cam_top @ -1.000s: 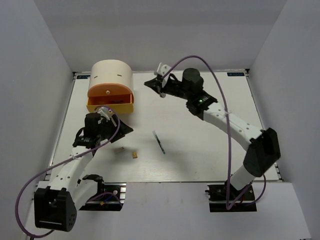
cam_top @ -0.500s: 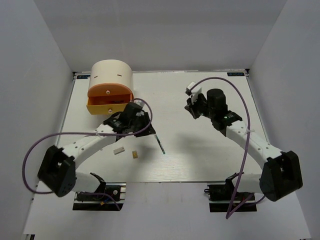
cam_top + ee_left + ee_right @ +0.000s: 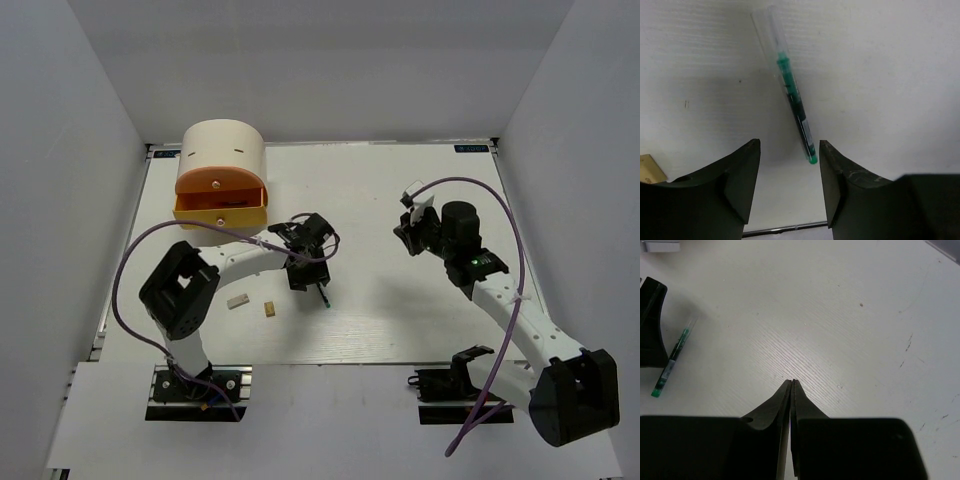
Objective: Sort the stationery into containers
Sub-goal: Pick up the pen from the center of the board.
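A thin clear pen with a green end (image 3: 323, 294) lies on the white table (image 3: 400, 320) near the middle. My left gripper (image 3: 308, 284) is open and hangs just above it. In the left wrist view the pen (image 3: 792, 102) runs away from the jaws, its green tip between the fingertips of the left gripper (image 3: 790, 155). My right gripper (image 3: 407, 236) is shut and empty over bare table, as the right wrist view (image 3: 791, 382) shows. The cream drum (image 3: 222, 150) stands far left with an orange tray (image 3: 220, 183) over a yellow tray (image 3: 222, 211). No highlighters or second pen are in view.
A small grey block (image 3: 237, 300) and a tan block (image 3: 269, 309) lie left of the pen; the tan block (image 3: 650, 170) shows beside my left finger. The pen (image 3: 672, 362) and a left finger (image 3: 650, 325) appear at the left of the right wrist view.
My left arm swung from the drum's trays out to the right and came over the pen. My right arm drew back from the far middle toward the right.
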Controlling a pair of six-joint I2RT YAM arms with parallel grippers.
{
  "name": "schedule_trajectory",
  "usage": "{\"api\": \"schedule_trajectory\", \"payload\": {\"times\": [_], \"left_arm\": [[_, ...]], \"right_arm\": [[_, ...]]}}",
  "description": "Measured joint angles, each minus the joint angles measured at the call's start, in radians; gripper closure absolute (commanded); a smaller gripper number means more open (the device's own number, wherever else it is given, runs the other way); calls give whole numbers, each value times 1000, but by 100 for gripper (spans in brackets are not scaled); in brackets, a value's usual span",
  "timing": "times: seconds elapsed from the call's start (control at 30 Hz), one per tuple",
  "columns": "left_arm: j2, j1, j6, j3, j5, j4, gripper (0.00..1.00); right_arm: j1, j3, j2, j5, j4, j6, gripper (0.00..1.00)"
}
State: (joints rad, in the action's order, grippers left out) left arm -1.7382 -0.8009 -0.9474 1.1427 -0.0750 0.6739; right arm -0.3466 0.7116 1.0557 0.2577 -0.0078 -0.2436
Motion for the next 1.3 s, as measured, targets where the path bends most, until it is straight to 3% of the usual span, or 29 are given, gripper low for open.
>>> {"api": "schedule_trajectory", "payload": {"times": [0.43, 0.7, 0.93, 1.1, 1.3], "left_arm": [[-186, 0, -23, 166, -45, 38, 40], [-202, 0, -26, 185, -49, 86, 50], [-222, -4, -26, 215, -62, 125, 50], [-250, -16, -17, 251, -95, 171, 63], [-253, -23, 2, 253, -114, 187, 88]], "right_arm": [[45, -41, -22, 30, 2, 32, 92], [65, -70, -53, 33, 11, 40, 92], [79, -86, -55, 39, 14, 56, 92], [85, -88, -56, 45, 18, 61, 92], [92, -91, -64, 54, 32, 74, 92]]}}
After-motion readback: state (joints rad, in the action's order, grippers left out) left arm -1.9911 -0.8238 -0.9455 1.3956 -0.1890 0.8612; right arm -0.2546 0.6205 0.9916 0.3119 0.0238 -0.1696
